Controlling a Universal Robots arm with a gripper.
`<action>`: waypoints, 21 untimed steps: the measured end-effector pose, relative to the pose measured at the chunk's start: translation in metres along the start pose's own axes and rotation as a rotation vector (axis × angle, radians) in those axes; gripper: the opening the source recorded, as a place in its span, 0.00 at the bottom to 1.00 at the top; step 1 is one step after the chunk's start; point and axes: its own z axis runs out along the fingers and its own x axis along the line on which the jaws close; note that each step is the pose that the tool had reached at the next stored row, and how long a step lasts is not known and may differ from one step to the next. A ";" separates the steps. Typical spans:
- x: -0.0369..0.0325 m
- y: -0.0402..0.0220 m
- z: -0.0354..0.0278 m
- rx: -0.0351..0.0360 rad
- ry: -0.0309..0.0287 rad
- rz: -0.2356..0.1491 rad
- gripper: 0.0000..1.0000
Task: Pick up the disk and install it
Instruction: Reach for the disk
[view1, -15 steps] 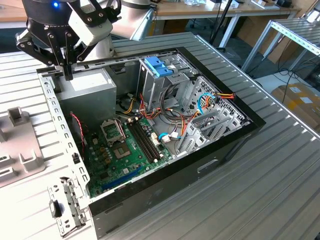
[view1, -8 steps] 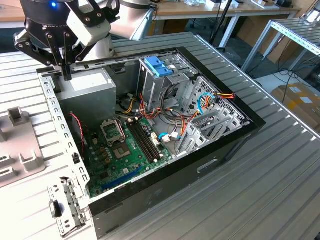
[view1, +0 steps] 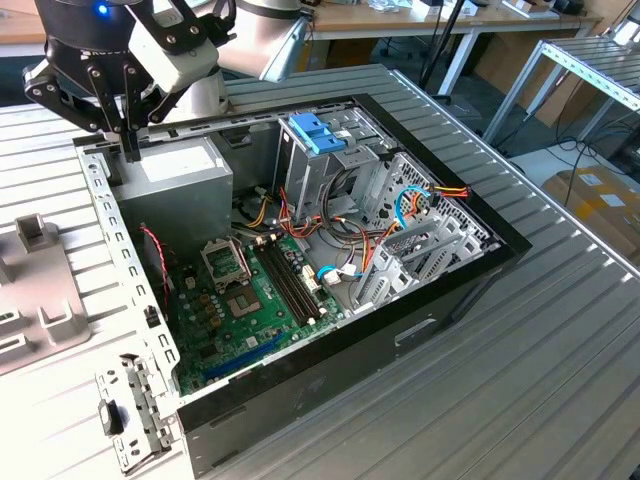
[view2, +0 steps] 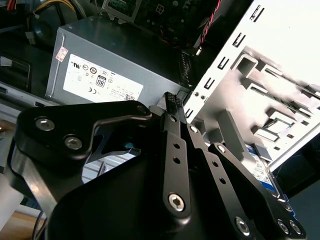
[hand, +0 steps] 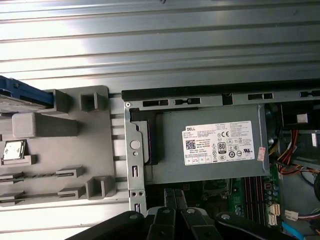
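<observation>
Ribbed metal table (view1: 560, 380), wooden desks (view1: 380, 22), cardboard box (view1: 600, 200)

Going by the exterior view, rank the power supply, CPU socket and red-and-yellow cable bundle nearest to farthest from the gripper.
1. Power supply, right beside the gripper, in the case corner.
2. CPU socket, on the motherboard.
3. Red-and-yellow cable bundle, far end, toward the exterior view's right.

The computer case (view1: 400, 340) fills the middle of the exterior view, on the table (view1: 560, 400). Inside, the power supply box (view1: 180, 185) sits upper left, the motherboard (view1: 240, 300) below it, the drive cage (view1: 320, 165) upper centre. The fixture tray (view1: 40, 300) lies at the left edge; the disk (hand: 25, 94) seems to rest on it.
</observation>
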 end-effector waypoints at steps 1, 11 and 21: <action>0.0002 0.0000 0.0000 0.0000 0.0000 0.000 0.11; 0.0030 -0.0002 -0.0001 0.0000 0.0000 0.000 0.11; 0.0056 -0.0004 -0.0001 -0.0001 0.0000 0.000 0.11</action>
